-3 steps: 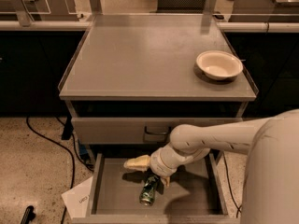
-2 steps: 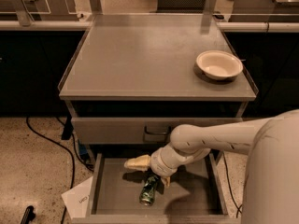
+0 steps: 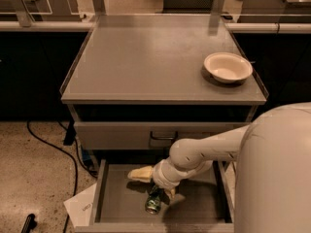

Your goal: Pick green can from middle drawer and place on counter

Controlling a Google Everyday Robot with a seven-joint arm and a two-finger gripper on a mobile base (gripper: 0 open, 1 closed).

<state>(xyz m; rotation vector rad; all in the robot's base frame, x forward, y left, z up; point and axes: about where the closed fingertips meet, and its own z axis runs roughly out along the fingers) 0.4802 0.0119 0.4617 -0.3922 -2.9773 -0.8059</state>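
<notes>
Grey counter (image 3: 146, 57); end effector (image 3: 152, 183) in middle drawer (image 3: 119, 205).

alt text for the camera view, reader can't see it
A robot arm reaches into the open middle drawer, its gripper right at a green can on the drawer floor. Above, the grey counter holds a white bowl near its right edge.

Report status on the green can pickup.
Claw down in middle drawer, at green can. Can not yet out. White bowl on counter, right side.
</notes>
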